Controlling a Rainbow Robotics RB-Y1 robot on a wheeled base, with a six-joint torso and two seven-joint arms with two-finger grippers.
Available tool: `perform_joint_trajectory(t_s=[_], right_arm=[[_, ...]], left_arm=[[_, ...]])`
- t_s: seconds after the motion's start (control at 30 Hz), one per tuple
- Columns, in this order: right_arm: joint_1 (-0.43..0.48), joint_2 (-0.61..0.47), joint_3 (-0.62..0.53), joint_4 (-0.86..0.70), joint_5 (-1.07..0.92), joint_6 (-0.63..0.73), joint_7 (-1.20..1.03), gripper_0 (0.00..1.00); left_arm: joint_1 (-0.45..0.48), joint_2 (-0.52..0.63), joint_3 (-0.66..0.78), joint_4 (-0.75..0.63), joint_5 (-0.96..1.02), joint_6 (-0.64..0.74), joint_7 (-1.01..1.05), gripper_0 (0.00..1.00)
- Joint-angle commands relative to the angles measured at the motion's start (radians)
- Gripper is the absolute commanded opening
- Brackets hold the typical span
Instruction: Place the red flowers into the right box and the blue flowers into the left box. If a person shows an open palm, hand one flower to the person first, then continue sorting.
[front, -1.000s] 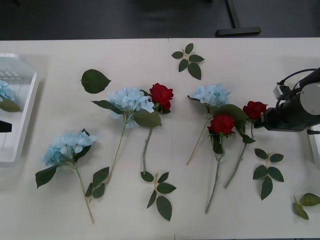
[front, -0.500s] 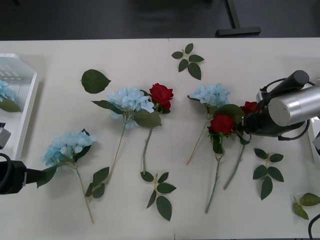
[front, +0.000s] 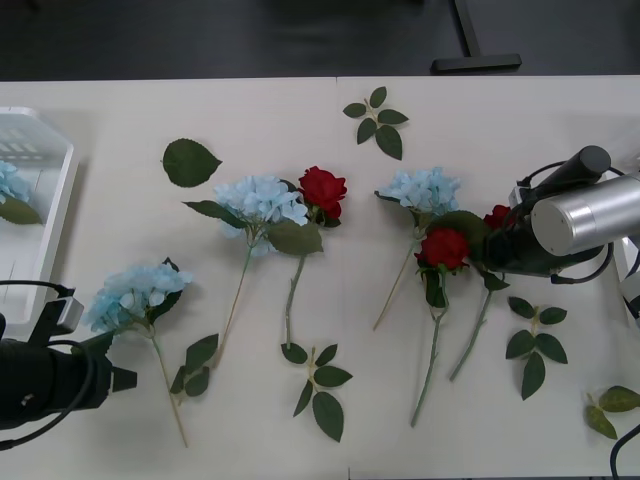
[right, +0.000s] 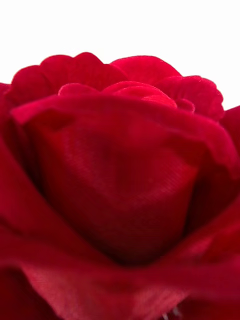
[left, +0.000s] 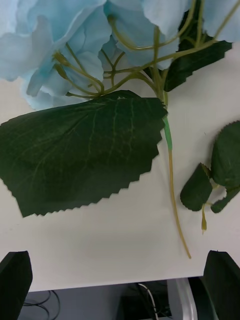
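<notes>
Both arms closing in on flowers. Right pincer (front: 497, 250) at mid-right of the front frame, nose pressed up to the far-right red rose (front: 499, 215); the right wrist view has that bloom (right: 120, 180) right against the lens. Can't tell whether this pincer is spread or pinching.

Left pincer (front: 122, 378) at lower left of the front frame, just beside the lower-left blue hydrangea (front: 135, 295). It is spread: black fingertips (left: 15, 277) sit at both lower corners of the left wrist view, nothing between them. Ahead lie the hydrangea's big serrated leaf (left: 80, 155) and thin stem (left: 172, 185).

Other stock on the bench (front: 500, 120): hydrangea (front: 260, 198) and rose (front: 322, 188) at centre, hydrangea (front: 422, 188) and rose (front: 443, 247) right of centre, loose leaf sprigs (front: 376, 120). Left box (front: 55, 230) at the left edge, one blue head already in it (front: 10, 183). A sliver of white at the far right edge may be the right box; can't confirm.

To do it well:
- Right: grab the stem just under the bloom, not the petals; lift straight so the neighbouring rose's stem doesn't drag.
- Left: centre the stem between the fingers, clear of the broad leaf, which would likely slip.
- Carry low, release inside the rim.
</notes>
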Motion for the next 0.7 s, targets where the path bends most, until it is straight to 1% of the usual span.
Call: perform_joint_trajectory(t_s=[0.03, 0.13, 0.37, 0.47, 0.57, 0.6, 0.67, 0.7], right_arm=[[-0.026, 0.019, -0.002, 0.003, -0.007, -0.007, -0.071, 0.0], [-0.053, 0.014, -0.014, 0.023, -0.018, 0.013, -0.073, 0.0], [-0.145, -0.02, -0.085, 0.074, -0.047, 0.114, -0.048, 0.0], [-0.207, -0.06, -0.114, 0.095, -0.06, 0.179, -0.039, 0.0], [-0.274, -0.118, -0.12, 0.112, -0.057, 0.232, -0.028, 0.0], [-0.308, -0.155, -0.12, 0.126, -0.052, 0.255, -0.014, 0.0], [-0.34, -0.19, -0.117, 0.145, -0.021, 0.277, 0.036, 0.0], [-0.368, -0.224, -0.103, 0.172, 0.019, 0.288, 0.107, 0.0]], left_arm=[[-0.105, -0.06, -0.058, 0.105, -0.019, -0.048, 0.072, 1.0], [-0.136, -0.072, -0.072, 0.151, -0.025, -0.09, 0.078, 1.0], [-0.226, -0.082, -0.073, 0.21, -0.042, -0.1, 0.081, 1.0], [-0.246, -0.083, -0.073, 0.216, -0.059, -0.113, 0.081, 1.0], [-0.26, -0.082, -0.075, 0.228, -0.071, -0.127, 0.078, 1.0], [-0.266, -0.083, -0.075, 0.237, -0.078, -0.137, 0.075, 1.0], [-0.274, -0.082, -0.076, 0.247, -0.082, -0.148, 0.07, 1.0], [-0.28, -0.083, -0.086, 0.257, -0.087, -0.157, 0.067, 1.0]])
